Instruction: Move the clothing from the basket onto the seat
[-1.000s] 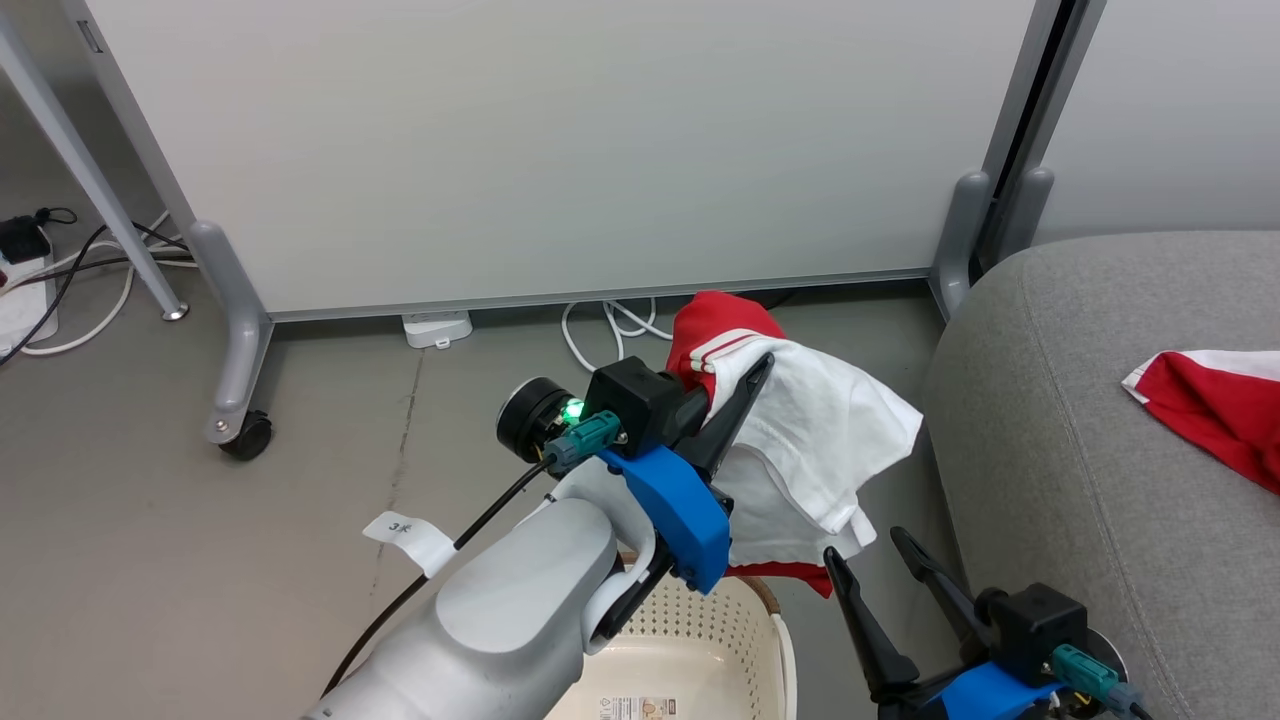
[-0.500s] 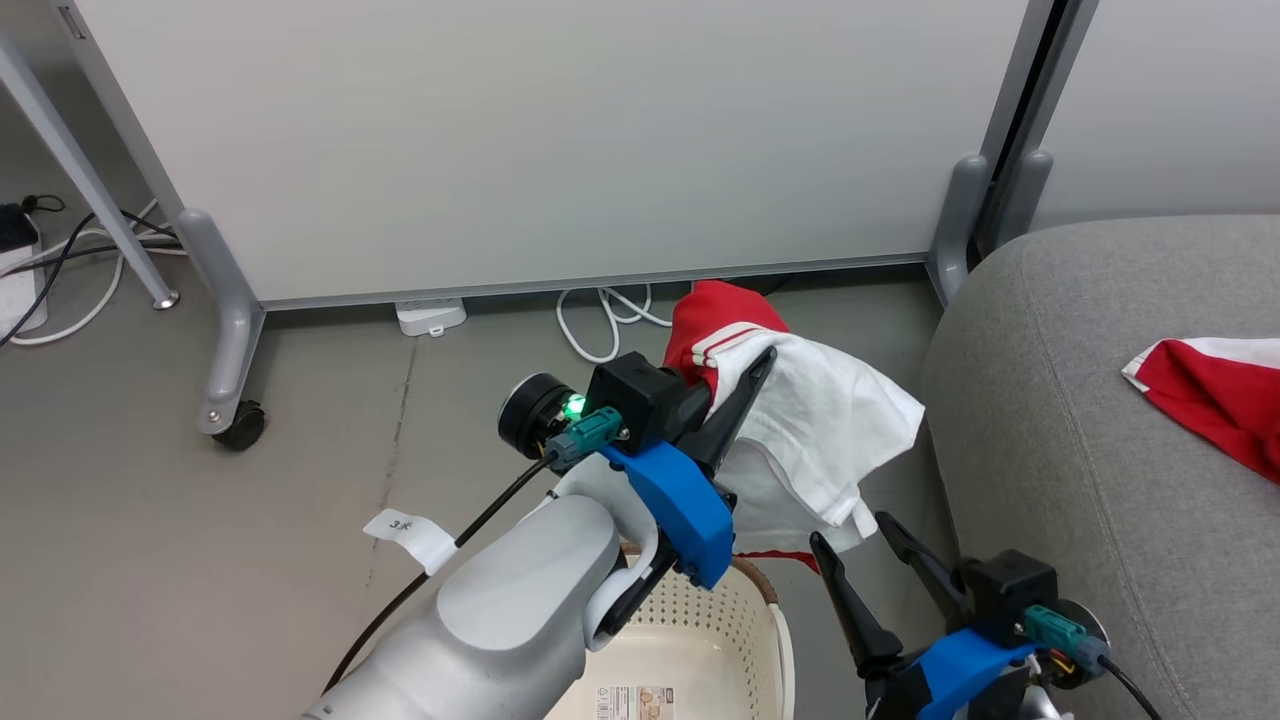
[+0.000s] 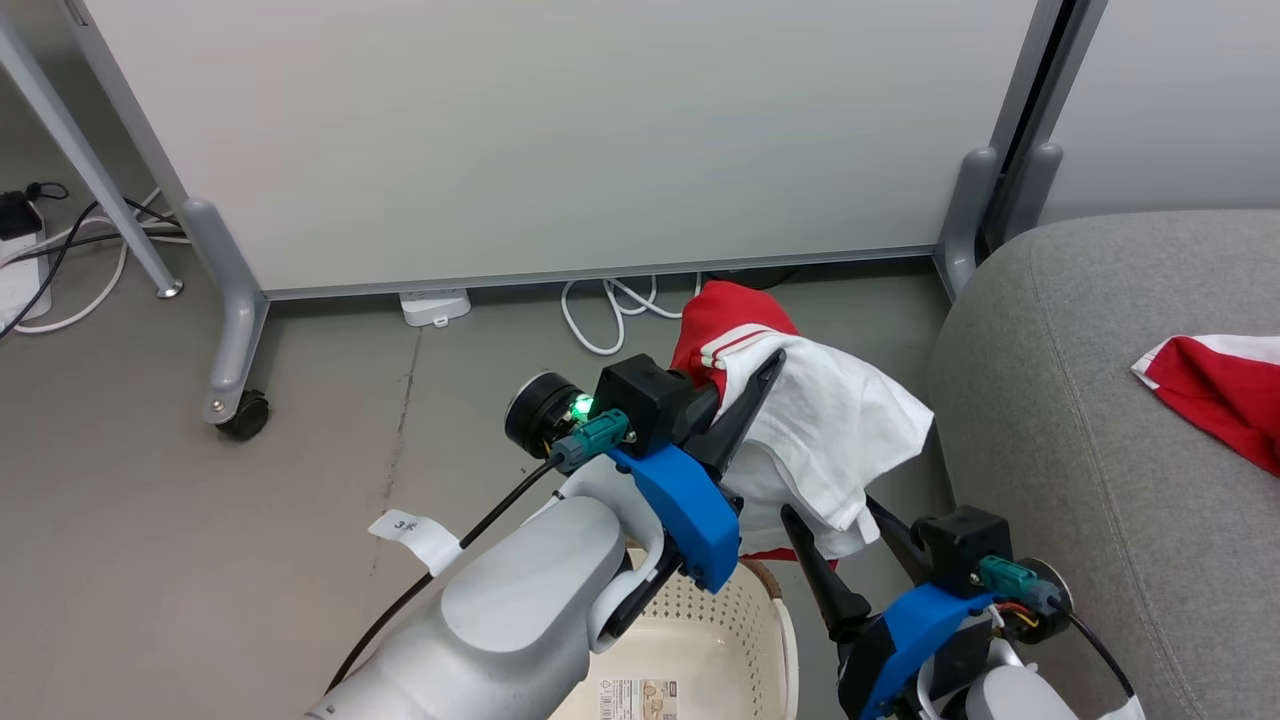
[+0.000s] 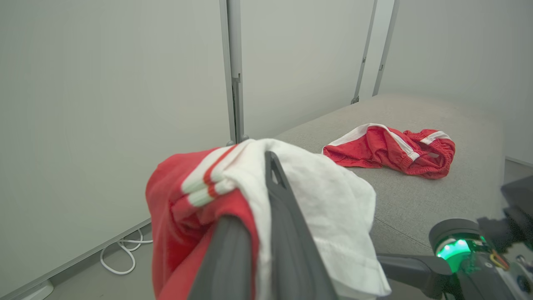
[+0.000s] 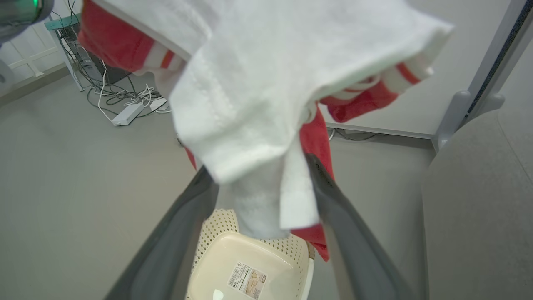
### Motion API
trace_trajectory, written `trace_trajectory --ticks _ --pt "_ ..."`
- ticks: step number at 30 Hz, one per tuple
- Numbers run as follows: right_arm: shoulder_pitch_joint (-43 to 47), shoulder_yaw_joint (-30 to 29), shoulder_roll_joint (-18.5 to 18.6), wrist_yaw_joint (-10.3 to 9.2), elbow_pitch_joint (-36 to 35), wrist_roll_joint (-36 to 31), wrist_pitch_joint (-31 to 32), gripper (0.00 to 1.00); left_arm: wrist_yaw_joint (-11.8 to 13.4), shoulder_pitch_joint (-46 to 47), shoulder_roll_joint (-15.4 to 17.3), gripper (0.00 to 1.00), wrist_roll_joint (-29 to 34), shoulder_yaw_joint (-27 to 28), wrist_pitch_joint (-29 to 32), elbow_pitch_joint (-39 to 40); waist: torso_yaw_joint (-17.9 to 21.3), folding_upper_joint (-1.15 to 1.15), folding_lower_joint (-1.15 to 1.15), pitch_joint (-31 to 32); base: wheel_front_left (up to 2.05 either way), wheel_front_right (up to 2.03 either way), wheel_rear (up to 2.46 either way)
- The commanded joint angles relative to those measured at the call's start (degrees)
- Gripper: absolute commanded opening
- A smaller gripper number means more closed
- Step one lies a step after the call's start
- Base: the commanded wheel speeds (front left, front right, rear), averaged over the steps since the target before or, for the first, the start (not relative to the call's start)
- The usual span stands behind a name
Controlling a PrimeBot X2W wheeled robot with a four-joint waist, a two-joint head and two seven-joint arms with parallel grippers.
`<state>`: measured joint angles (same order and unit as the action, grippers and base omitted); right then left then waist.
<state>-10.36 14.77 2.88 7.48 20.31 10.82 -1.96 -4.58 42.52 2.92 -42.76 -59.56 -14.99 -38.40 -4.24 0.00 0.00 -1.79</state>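
With my left hand (image 3: 745, 400) clamped on the red-and-white garment (image 3: 840, 420) above the basket (image 3: 700, 620) and my right hand (image 3: 830, 515) open astride its dangling white hem (image 5: 258, 200), I'd pinch that hem, then carry both high over the grey seat's (image 3: 1080, 400) rounded edge.

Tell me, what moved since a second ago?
The right gripper moved toward the hanging red-and-white garment; its open jaws now straddle the white hem. The left gripper stayed shut on that garment above the basket. The other garment stayed on the seat.
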Motion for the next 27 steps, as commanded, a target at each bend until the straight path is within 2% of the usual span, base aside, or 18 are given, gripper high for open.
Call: trace_trajectory --ticks 1,17,27 --pt "-1.62 0.56 0.01 0.03 1.11 0.74 -0.57 1.00 -0.12 1.18 -0.04 0.00 0.31 0.00 -0.28 0.30 -0.10 0.00 0.00 -0.07 0.00 0.00 0.00" --pt "-12.54 7.33 0.01 0.03 13.77 7.24 -4.91 1.00 -0.24 1.34 -0.03 0.00 -0.13 -1.20 -0.28 0.53 -0.26 0.00 0.00 -0.15 0.00 0.00 0.00" --pt "-16.02 9.89 0.01 0.03 19.70 9.20 -7.73 1.00 -0.03 1.54 -0.04 0.00 -0.28 -1.51 -0.28 0.54 -0.27 0.00 0.00 -0.18 0.00 0.00 0.00"
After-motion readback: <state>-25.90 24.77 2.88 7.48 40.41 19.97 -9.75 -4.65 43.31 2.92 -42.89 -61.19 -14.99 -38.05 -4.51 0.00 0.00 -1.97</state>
